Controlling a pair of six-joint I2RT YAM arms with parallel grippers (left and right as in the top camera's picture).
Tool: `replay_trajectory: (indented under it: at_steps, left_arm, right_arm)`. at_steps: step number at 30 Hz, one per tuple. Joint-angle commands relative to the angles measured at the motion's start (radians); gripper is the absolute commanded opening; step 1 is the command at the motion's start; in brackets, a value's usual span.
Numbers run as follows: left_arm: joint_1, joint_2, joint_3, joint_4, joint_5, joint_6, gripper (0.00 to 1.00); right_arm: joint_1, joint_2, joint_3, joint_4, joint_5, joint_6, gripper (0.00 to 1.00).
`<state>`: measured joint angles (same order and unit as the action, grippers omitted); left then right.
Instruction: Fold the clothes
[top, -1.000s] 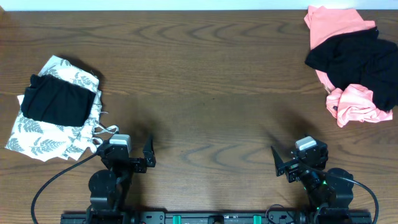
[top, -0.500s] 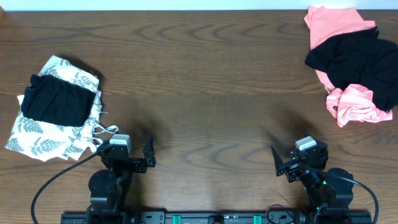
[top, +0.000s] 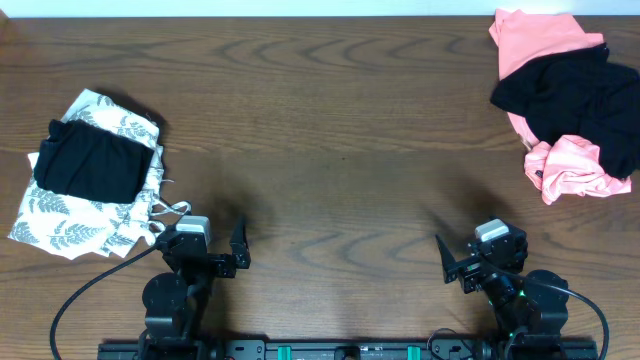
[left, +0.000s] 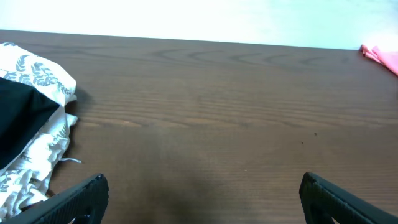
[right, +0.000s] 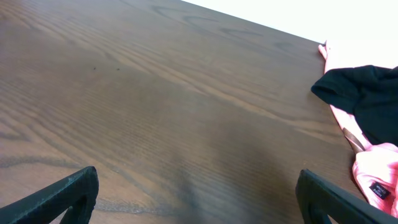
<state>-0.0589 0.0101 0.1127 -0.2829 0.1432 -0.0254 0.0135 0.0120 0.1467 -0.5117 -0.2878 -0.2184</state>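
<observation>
- The left gripper (top: 205, 250) sits at the near edge of the table (top: 330, 130), its jaws spread wide with nothing between them. A flat-folded black T-shirt (top: 90, 165) lies on a white fern-print garment (top: 60, 215) near it, further out and to the left.
- The right gripper (top: 482, 255) is just as wide and empty. The coral-pink tops (top: 540, 40) and a crumpled black garment (top: 575, 95) are heaped well apart from it in the far right corner.
- Both arms are tucked low by their bases, fingers pointing across the table.
- The fabrics are soft and rumpled; the table is dark, grained wood.
</observation>
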Motion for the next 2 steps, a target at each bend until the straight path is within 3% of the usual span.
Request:
replay_trajectory:
  at_steps: [1, 2]
  left_arm:
    - [0.006, -0.006, -0.024, -0.002, 0.003, 0.006, 0.98]
    - [0.006, -0.006, -0.024, -0.002, 0.003, 0.006, 0.98]
  right_arm:
    - [0.009, -0.006, -0.005, 0.000, 0.000, 0.012, 0.99]
    - [0.009, -0.006, -0.005, 0.000, 0.000, 0.012, 0.99]
